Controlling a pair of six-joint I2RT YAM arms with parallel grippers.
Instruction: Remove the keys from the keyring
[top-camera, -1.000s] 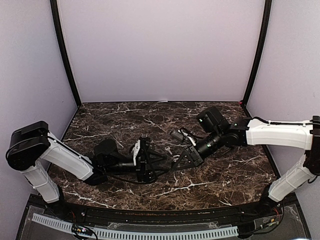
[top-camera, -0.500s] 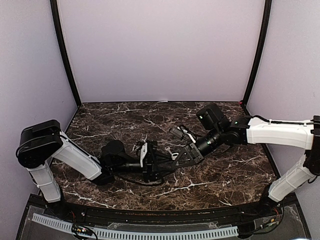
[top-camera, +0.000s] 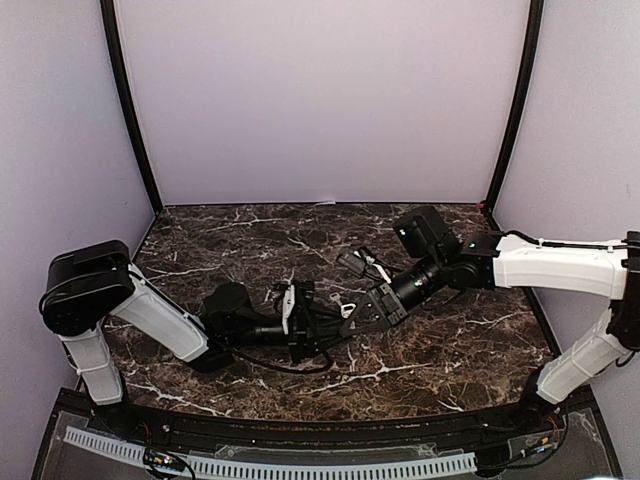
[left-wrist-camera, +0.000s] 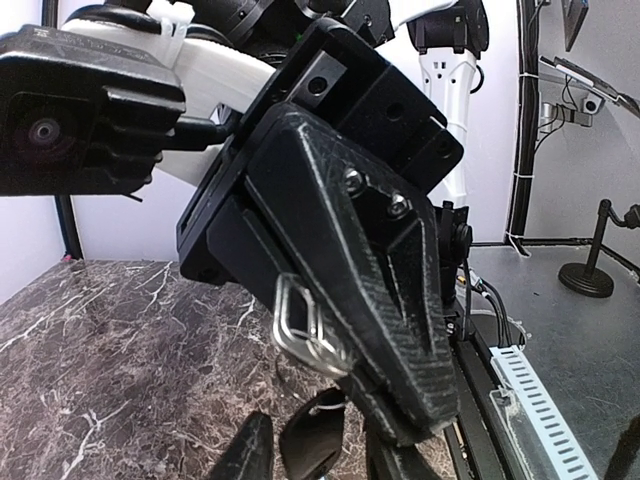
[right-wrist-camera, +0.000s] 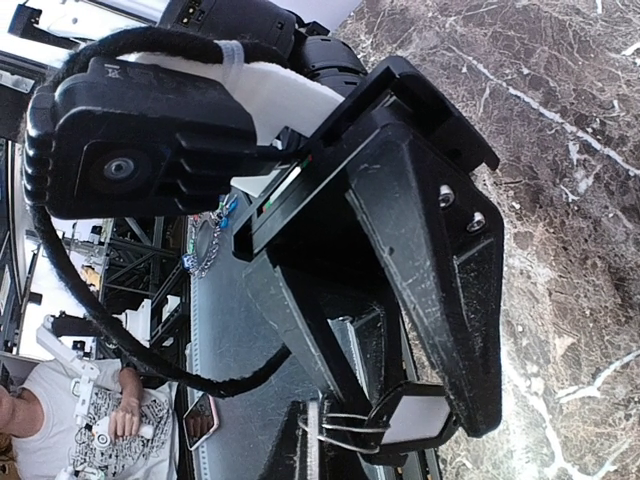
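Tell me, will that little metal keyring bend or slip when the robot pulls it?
The keyring looks like thin coiled wire, so it probably springs slightly but keeps its shape. Its shiny, smooth metal could slip from a grip. It looks tiny, so likely very light.

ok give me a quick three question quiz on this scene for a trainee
1. True or false: the left pincer and right pincer sit at opposite ends of the table.
2. In the left wrist view, which metal thing juts from the right pincer? A keyring; B spoon; C coin.
3. Fill in: the table top looks like dark ____.
Key: 1 false, they meet mid-table; 2 A; 3 marble.
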